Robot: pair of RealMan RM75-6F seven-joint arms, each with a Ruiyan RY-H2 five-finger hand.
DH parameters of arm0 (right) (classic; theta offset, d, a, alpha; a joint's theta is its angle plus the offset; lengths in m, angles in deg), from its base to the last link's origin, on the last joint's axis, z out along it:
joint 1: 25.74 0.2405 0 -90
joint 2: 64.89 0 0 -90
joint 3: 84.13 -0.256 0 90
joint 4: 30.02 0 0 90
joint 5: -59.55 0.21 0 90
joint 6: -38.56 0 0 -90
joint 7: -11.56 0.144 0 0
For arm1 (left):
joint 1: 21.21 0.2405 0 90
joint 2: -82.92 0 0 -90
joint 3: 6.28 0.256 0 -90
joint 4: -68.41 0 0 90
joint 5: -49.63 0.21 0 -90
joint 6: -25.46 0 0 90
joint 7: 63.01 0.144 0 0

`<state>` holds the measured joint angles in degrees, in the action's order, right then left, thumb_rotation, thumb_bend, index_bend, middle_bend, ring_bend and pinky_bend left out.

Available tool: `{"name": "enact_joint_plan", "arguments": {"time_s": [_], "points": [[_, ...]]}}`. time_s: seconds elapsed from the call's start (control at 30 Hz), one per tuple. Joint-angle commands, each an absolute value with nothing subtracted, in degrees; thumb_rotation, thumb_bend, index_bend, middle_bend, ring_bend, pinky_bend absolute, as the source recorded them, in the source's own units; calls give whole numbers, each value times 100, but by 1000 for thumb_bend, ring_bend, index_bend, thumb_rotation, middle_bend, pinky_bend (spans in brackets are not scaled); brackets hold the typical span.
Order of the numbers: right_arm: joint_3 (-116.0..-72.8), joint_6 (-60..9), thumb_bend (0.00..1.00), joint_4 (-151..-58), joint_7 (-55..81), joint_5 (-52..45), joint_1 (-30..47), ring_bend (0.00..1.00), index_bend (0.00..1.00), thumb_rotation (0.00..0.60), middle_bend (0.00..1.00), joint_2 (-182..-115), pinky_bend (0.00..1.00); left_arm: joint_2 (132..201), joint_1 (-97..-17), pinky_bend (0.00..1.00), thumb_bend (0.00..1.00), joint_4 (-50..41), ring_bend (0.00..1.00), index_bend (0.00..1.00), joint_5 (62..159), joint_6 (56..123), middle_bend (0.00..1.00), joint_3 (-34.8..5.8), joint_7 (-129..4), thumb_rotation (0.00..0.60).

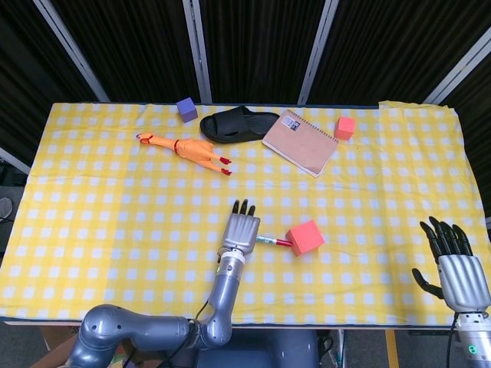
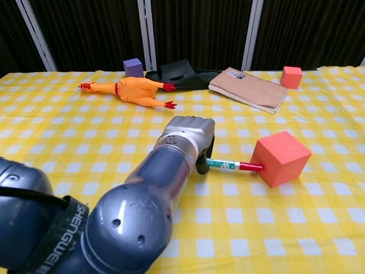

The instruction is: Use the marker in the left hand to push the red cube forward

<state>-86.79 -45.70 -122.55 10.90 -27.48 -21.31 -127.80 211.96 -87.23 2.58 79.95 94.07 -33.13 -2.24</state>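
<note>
Two hands: both are seen in the head view, only the left in the chest view.
Left hand (image 1: 242, 230): it is set knuckles-up near the table's front edge, its fingers curled round the marker (image 2: 229, 165), which is held low over the cloth.
Marker axis: the long axis is laid nearly level and runs sideways across the table, from the left hand toward the robot's right; the red-capped end is pointed at the red cube (image 2: 280, 158) and is seen touching its near-left face.
Red cube: it is placed on the yellow checked tablecloth (image 1: 92, 199) just right of the left hand, in the front middle of the table, and is turned so that a corner faces the front edge.
Right hand (image 1: 457, 270): it is held at the table's front right corner, well apart from the cube, fingers spread and nothing held.
Far edge: a purple cube (image 1: 186, 109), a black slipper (image 1: 238, 124), a spiral notebook (image 1: 301, 142) and a small red cube (image 1: 345, 127) are ranged along the back.
Rubber chicken (image 1: 188, 147): it is laid in front of the slipper, head toward the robot's left.
</note>
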Motion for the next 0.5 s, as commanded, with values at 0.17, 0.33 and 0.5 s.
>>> {"name": "enact_joint_plan", "arguments": {"time_s": [0.17,0.33,0.5], "points": [[-8673,-4606,355,-12252,1117,-2753,-2158,0,0,600,0,-12760,0,21292,-8759,31,476,290,0,643,7996,9427,143,-3346,-175,600],[-8672,-4632,355,-12258,1126,-2753,-2179,0,0,600,0,-12741,0,21212,-8655,31,476,185,0,641,7988,9490,143,-3293,-99,600],[-8673,-4632,355,-12260,1131,-2733,-2191,0,0,600,0,-12729,0,20983,-8456,31,476,-53,0,640,7937,9595,142,-3179,32,600]]}}
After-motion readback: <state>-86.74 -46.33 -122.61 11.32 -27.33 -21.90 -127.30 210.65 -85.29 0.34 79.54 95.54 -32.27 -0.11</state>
